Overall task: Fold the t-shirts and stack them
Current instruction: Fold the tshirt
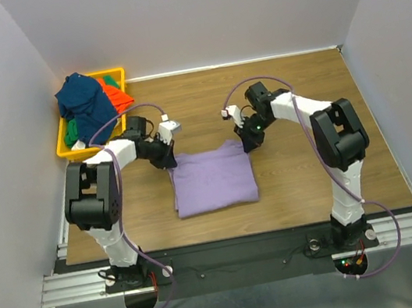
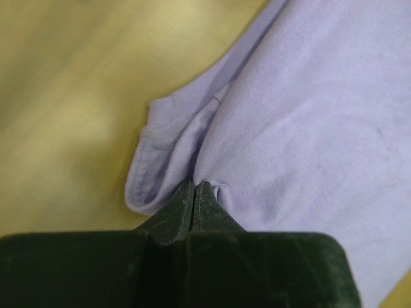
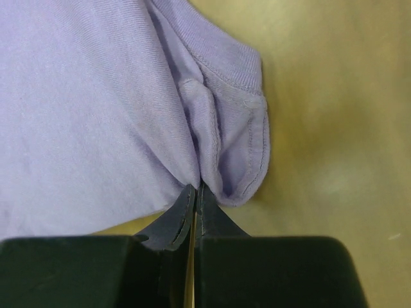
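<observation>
The lavender-purple t-shirt [image 1: 212, 178] lies folded in a rough rectangle on the wooden table, in the middle. My left gripper [image 1: 167, 160] is shut on its far left corner; in the left wrist view the closed gripper [image 2: 194, 185] pinches the lavender cloth [image 2: 302, 128]. My right gripper [image 1: 249, 143] is shut on its far right corner; in the right wrist view the closed gripper [image 3: 196, 187] pinches the cloth [image 3: 96, 109] beside a hemmed sleeve. A navy blue shirt [image 1: 84, 103], an orange-red one [image 1: 116, 94] and a green one [image 1: 70, 134] lie heaped in the bin.
A yellow plastic bin [image 1: 62, 145] stands at the far left against the wall. White walls close in the table on the left, back and right. Bare wooden table [image 1: 314, 88] lies to the right of the lavender shirt.
</observation>
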You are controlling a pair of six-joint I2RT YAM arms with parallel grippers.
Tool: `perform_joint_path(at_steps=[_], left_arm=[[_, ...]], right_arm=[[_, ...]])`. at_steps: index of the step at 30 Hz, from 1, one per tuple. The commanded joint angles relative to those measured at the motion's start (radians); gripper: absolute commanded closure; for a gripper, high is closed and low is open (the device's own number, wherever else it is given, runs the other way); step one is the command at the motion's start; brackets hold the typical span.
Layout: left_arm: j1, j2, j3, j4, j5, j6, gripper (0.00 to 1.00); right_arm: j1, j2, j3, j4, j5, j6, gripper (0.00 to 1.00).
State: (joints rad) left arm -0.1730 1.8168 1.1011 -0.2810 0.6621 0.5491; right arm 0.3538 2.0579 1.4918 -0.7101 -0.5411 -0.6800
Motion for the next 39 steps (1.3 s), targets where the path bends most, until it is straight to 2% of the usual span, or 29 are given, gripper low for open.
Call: perform_joint_path(at_steps=[1,3,5,6,7,9,10,11,12,13,16,23,27,30,32,39], left_arm=[[-0.036,-0.129,-0.102,-0.070,0.001,0.014,1.00],[-0.048,-0.183,-0.144,-0.073,-0.008,0.020,1.00],[-0.046,-0.211,-0.149,-0.070,-0.013,0.020,1.00],[-0.046,-0.227,-0.145,-0.073,-0.015,0.029,1.00],[-0.046,-0.234,-0.141,-0.079,-0.012,0.034,0.95],[-0.042,-0.257,-0.112,-0.090,-0.006,0.057,0.89],[-0.039,-0.267,-0.100,-0.098,0.017,0.089,0.83],[-0.039,-0.278,-0.078,-0.099,0.027,0.106,0.80],[-0.039,-0.306,-0.069,-0.101,0.046,0.121,0.71],[-0.040,-0.316,-0.064,-0.090,0.053,0.149,0.66],[-0.082,-0.347,-0.049,-0.060,0.025,0.184,0.58],[-0.244,-0.303,-0.026,0.031,-0.054,0.195,0.57],[-0.312,-0.249,0.000,0.078,-0.099,0.187,0.57],[-0.342,-0.202,0.023,0.089,-0.113,0.187,0.57],[-0.362,-0.168,0.028,0.089,-0.117,0.193,0.54],[-0.391,-0.093,0.039,0.109,-0.133,0.204,0.51]], right_arm=[[-0.003,-0.114,-0.083,-0.058,-0.008,0.022,0.99],[-0.003,-0.162,-0.093,-0.071,-0.025,0.036,1.00],[-0.003,-0.183,-0.090,-0.092,-0.040,0.045,0.94],[-0.003,-0.189,-0.076,-0.115,-0.048,0.056,0.88],[-0.004,-0.194,-0.067,-0.124,-0.046,0.063,0.66],[-0.004,-0.199,-0.032,-0.140,-0.039,0.086,0.53],[-0.007,-0.197,-0.018,-0.141,-0.042,0.100,0.49],[-0.013,-0.196,-0.004,-0.143,-0.051,0.118,0.48],[-0.018,-0.188,0.036,-0.143,-0.081,0.131,0.48],[-0.024,-0.180,0.057,-0.143,-0.101,0.144,0.48],[-0.038,-0.111,0.155,-0.141,-0.169,0.191,0.48],[-0.038,0.136,0.361,-0.126,-0.302,0.315,0.58],[-0.036,0.221,0.413,-0.092,-0.335,0.356,0.58],[-0.032,0.268,0.429,-0.060,-0.355,0.398,0.55],[-0.029,0.297,0.436,-0.045,-0.358,0.410,0.54],[-0.019,0.346,0.401,-0.032,-0.404,0.425,0.53]])
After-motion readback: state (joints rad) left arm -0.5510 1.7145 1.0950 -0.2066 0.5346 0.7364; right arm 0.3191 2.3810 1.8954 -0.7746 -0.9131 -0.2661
